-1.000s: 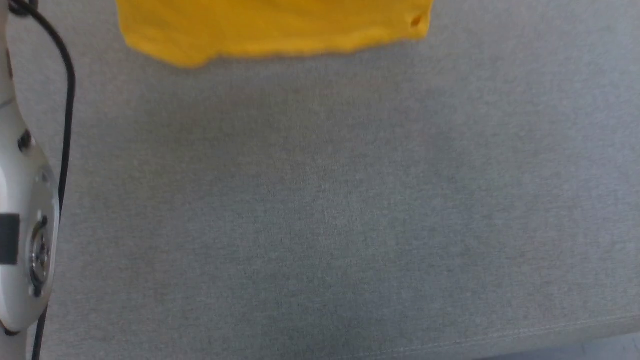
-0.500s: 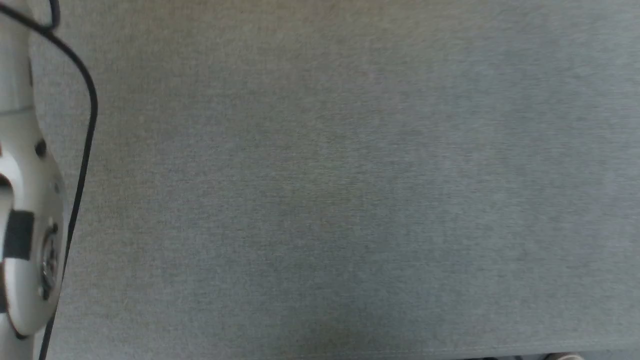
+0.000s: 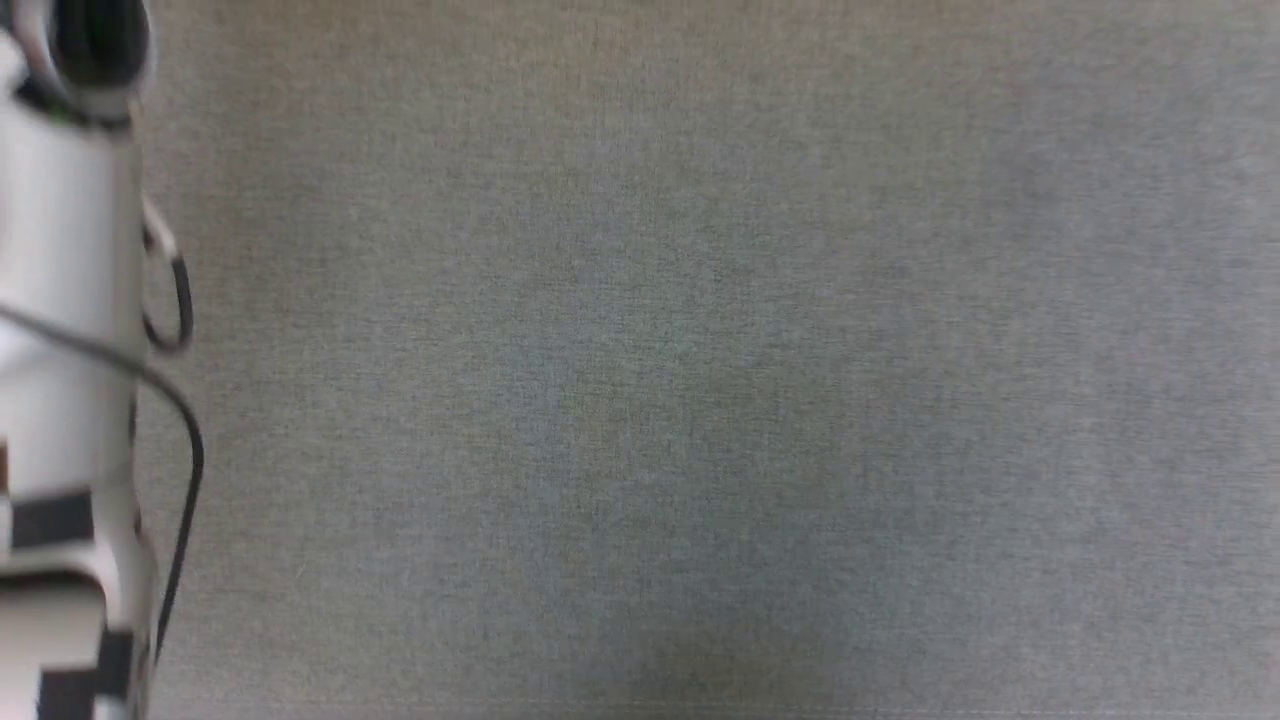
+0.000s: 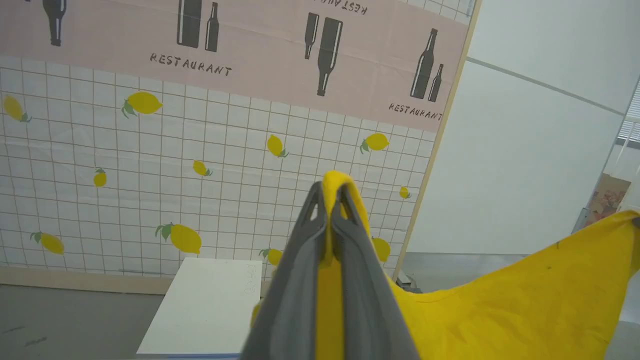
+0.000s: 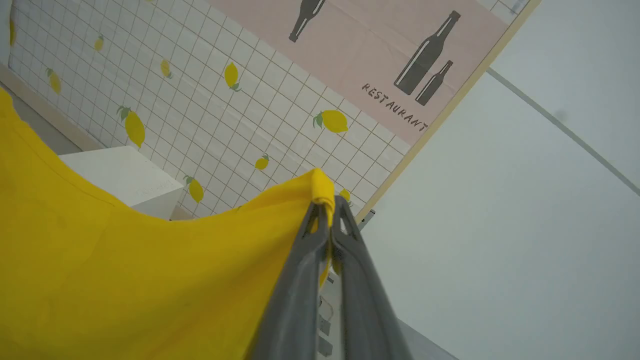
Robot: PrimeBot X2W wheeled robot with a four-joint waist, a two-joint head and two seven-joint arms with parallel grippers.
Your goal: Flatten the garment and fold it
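Observation:
The mustard-yellow garment hangs in the air, stretched between my two grippers. My left gripper is shut on one corner of the cloth, which pokes out above the fingertips. A second corner is pinched in my right gripper, also shut, with the fabric sagging away to the left in the right wrist view. The printed face is hidden. In the head view my pale left forearm runs along the left edge above the grey fabric surface.
Both wrist views face a wall panel with lemon prints and "RESTAURANT" lettering. A white box stands on the floor before that wall. A plain white wall fills the right side.
The garment's yellow lower edge, at the top of the head view a second ago, has gone out of it. The left forearm has shifted downward along the left edge.

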